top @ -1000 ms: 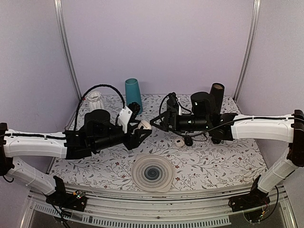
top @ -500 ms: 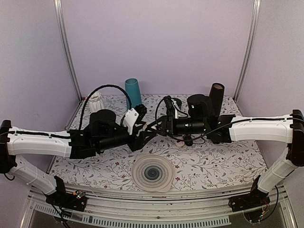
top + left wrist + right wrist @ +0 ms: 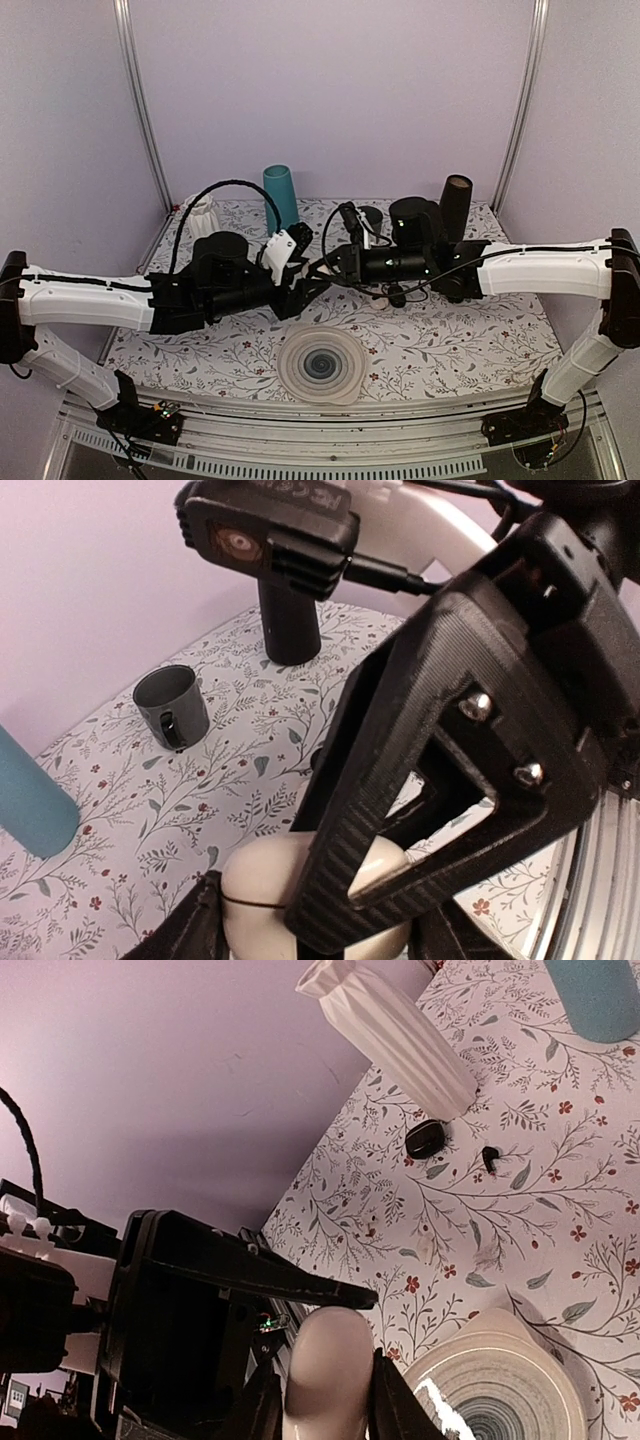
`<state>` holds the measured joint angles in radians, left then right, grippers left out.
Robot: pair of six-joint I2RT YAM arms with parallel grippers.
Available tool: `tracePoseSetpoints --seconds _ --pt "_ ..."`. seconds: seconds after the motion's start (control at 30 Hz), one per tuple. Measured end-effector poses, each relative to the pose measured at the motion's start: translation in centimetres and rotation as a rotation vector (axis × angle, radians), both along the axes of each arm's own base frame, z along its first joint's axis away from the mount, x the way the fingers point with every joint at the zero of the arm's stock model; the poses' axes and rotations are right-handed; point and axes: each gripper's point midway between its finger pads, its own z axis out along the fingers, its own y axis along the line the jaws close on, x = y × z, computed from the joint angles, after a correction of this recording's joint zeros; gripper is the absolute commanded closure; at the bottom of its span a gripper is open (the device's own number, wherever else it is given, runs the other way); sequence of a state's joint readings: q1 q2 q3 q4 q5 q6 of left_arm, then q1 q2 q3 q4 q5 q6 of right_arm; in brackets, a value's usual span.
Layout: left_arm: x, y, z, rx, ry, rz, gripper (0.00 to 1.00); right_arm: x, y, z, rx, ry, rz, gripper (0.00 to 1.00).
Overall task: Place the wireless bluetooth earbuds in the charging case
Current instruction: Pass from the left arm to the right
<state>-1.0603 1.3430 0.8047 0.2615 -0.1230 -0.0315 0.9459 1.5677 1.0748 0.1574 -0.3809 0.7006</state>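
White charging case [image 3: 256, 882] pinched in left claw [image 3: 308, 284]; right claw [image 3: 325, 1392] clamped onto same case.

charging case [image 3: 258, 878] | white, glossy, rounded | lid shut, seam showing | raised in air, pinched from both sides

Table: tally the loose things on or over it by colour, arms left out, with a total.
White or cream: 4, ribbed vase, charging case, ridged plate, small round item
Teal: 1, tumbler
Black or dark: at least 5, tall cylinder, mug, oval case, tiny piece, small item by right arm
Total: at least 10
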Motion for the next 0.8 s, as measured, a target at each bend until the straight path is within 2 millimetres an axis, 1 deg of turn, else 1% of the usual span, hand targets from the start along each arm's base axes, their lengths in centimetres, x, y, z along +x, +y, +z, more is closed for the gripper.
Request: tracePoseSetpoints --seconds 0.1,0.13,0.2,0.4,0.47,0.5,0.63,0.7,0.77,0.8 --pt "0.1 0.1 -0.2 0.016 -0.010 0.008 0.57 0.2 0.1 -0.1 0.002 0.026 -0.010 0.92" --pt "0.1 0.2 -0.2 0.018 -0.011 0.009 0.56 0.2 0.2 -0.2 0.002 0.027 -0.007 0.95" --pt "0.1 0.2 -0.2 0.022 -0.012 0.009 0.52 0.2 0.2 -0.2 0.001 0.025 -0.005 0.96" --pt "0.1 0.1 0.0 0.021 -0.016 0.005 0.19 0.0 0.2 -0.1 0.001 0.010 0.010 0.97" --pt "-0.1 -0.1 0.2 0.011 -0.010 -0.005 0.11 -0.2 0.3 0.0 -0.001 -0.006 0.026 0.97" --pt "-0.2 -0.2 0.2 0.011 -0.013 -0.014 0.08 -0.2 0.3 0.0 -0.003 -0.015 0.031 0.97" --pt "-0.8 -0.5 0.5 -0.007 0.003 -0.045 0.06 0.0 -0.1 0.2 -0.011 -0.048 0.043 0.97" --pt "-1.1 -0.6 0.9 -0.021 0.008 -0.064 0.07 0.0 -0.6 0.7 -0.006 -0.076 0.050 0.97" --pt "-1.5 -0.5 1.5 -0.044 0.014 -0.084 0.09 0.0 -1.3 1.5 0.001 -0.111 0.056 0.97" --pt "-2.2 0.1 2.6 -0.090 0.033 -0.125 0.13 0.1 -2.3 3.0 0.016 -0.170 0.067 0.97"
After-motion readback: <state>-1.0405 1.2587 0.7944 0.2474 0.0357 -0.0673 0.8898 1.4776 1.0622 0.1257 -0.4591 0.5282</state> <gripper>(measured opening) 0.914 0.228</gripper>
